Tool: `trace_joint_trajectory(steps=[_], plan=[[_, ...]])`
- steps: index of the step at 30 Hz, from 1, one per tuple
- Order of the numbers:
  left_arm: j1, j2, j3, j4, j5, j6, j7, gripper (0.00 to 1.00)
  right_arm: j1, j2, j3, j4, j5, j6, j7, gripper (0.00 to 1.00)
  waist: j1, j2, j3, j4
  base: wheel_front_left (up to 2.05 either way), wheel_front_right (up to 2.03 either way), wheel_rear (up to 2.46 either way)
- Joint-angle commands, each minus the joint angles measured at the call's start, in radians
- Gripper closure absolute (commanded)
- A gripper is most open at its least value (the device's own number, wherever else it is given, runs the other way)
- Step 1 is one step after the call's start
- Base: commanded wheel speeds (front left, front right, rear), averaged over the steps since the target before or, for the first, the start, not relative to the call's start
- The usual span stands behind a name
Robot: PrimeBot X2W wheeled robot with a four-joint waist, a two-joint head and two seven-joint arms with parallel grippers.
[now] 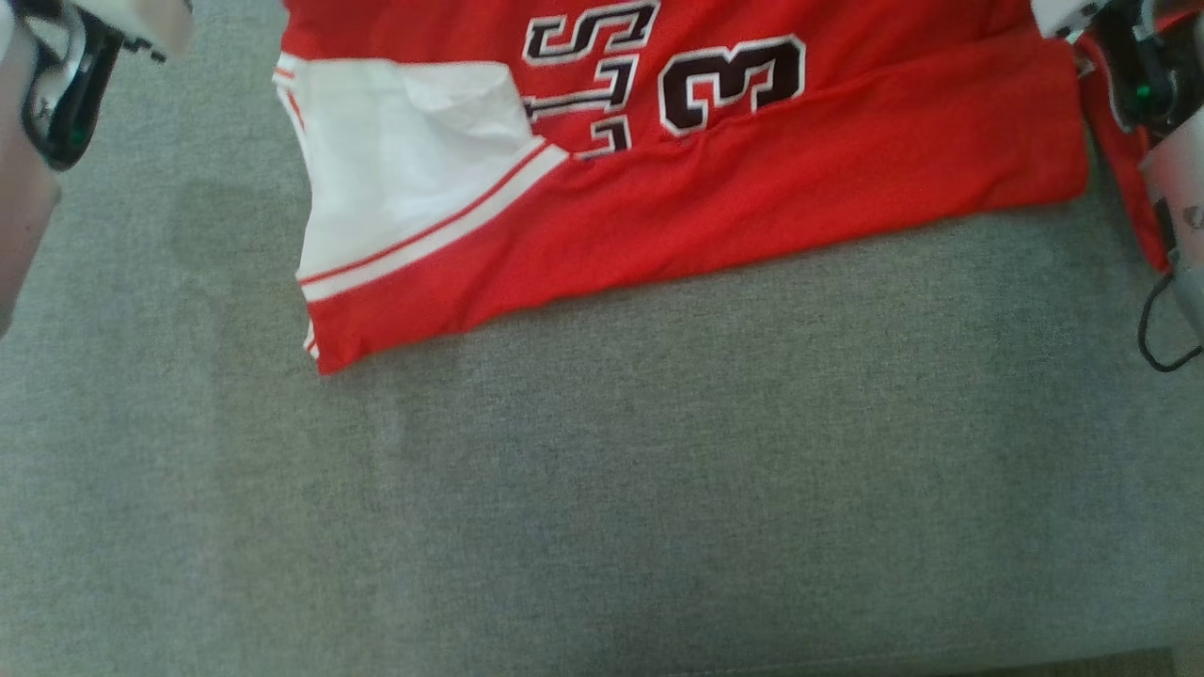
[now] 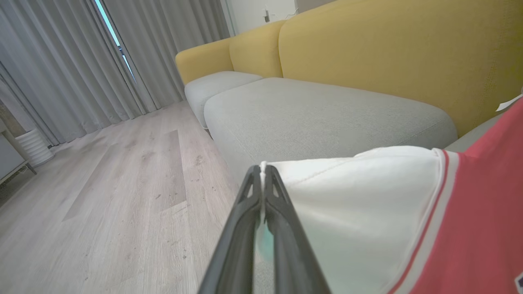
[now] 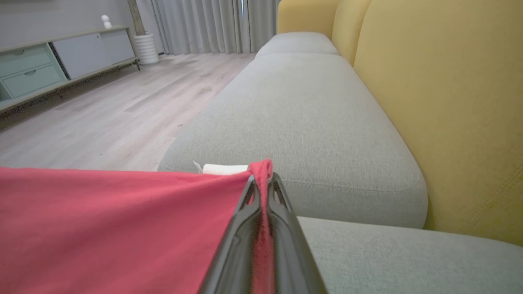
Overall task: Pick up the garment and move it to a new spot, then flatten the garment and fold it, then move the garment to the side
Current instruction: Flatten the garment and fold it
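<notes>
The garment (image 1: 715, 197) is a red jersey with a white side panel, black lettering and a "3". It is spread across the far part of the grey sofa seat (image 1: 602, 489) in the head view. In the left wrist view my left gripper (image 2: 262, 171) is shut on the white panel's edge (image 2: 367, 212). My right gripper (image 3: 261, 175) is shut on a pinch of red cloth (image 3: 102, 228), which stretches away to the left of that view. The left arm's wrist (image 1: 66, 94) sits at the head view's upper left, the right arm's wrist (image 1: 1138, 75) at its upper right.
A yellow backrest (image 2: 388, 57) runs behind the grey seat cushions (image 3: 298, 106). A pale wooden floor (image 2: 122, 183) lies beside the sofa, with grey curtains (image 2: 61, 69) and a low sideboard (image 3: 41, 69) beyond. A black cable (image 1: 1162, 329) loops off the right arm.
</notes>
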Motion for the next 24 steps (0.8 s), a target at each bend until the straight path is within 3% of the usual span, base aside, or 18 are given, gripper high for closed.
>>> trace_joint_trajectory(steps=[1,10,24], plan=[[-0.063,0.028,0.044,0.014,0.013,-0.005,-0.021,1.00,-0.021,-0.003,-0.003,-0.012,-0.003,-0.001,-0.038,1.00,-0.0003,0.0000,0.000,0.001,0.00,0.00,0.00],[0.013,0.002,-0.004,0.049,0.025,-0.039,-0.050,1.00,0.056,-0.038,0.073,0.007,0.048,-0.001,-0.104,1.00,-0.0003,0.0000,-0.061,0.028,0.00,0.00,0.00],[0.233,0.085,-0.145,-0.107,0.030,-0.047,-0.009,1.00,0.254,-0.217,0.312,-0.098,0.147,-0.001,-0.016,1.00,-0.0003,0.0000,-0.171,0.073,0.00,0.00,0.00]])
